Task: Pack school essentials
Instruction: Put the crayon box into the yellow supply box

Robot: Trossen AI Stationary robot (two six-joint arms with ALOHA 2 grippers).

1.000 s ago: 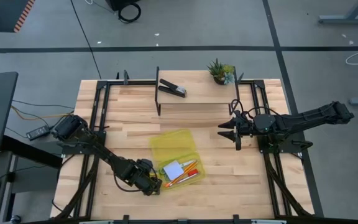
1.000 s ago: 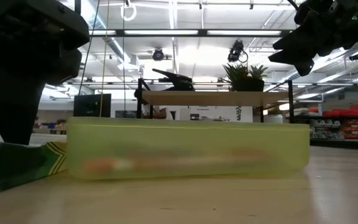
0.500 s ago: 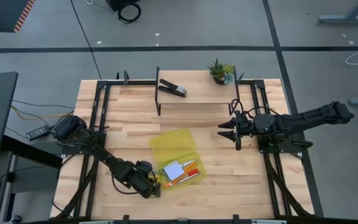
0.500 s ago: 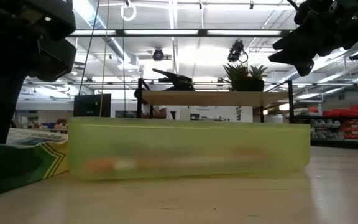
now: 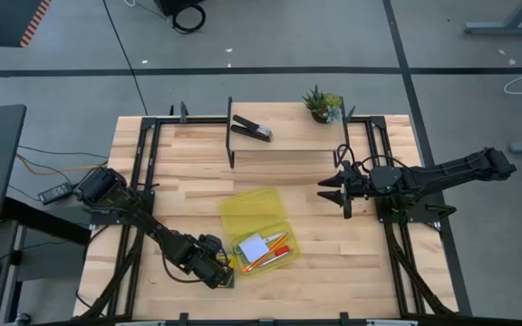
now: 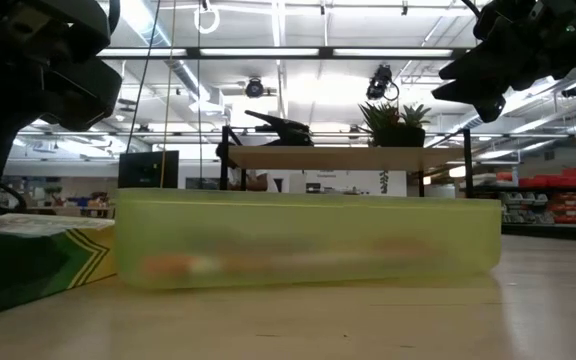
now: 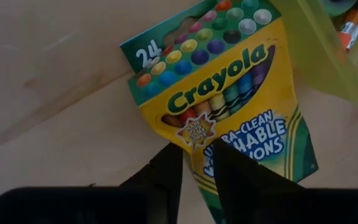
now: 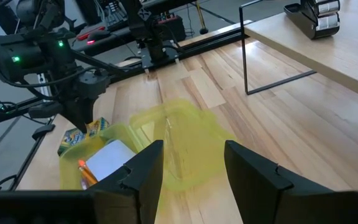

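Observation:
A green-yellow crayon box point(image 7: 229, 93) lies beside the near left corner of an open translucent yellow case point(image 5: 259, 231). It also shows in the low view point(image 6: 38, 265), tilted. My left gripper point(image 5: 217, 272) is shut on it. The case's tray holds a pale-blue note pad point(image 5: 252, 246) and orange pencils point(image 5: 272, 254). My right gripper point(image 5: 332, 192) hangs open and empty above the table, right of the case; its fingers show in the right wrist view point(image 8: 191, 180). The scissors cannot be made out. My left gripper point(image 7: 194, 158) pinches the crayon box by one long edge point(image 7: 194, 140), about halfway along it. One finger point(image 7: 235, 171) lies on the printed front, the other point(image 7: 163, 171) off the edge on the far side of it. The box sits tilted, flap end toward the case.
A low wooden shelf point(image 5: 288, 143) stands at the table's far side with a black stapler point(image 5: 252, 128) and a small potted plant point(image 5: 322, 104) on it. Black frame rails point(image 5: 143, 172) run along both sides of the table. Bare wood lies between case and shelf.
My left gripper has closed on the crayon box. In the low view the box now stands more tilted, and closer to the case's wall. My right gripper has kept still.

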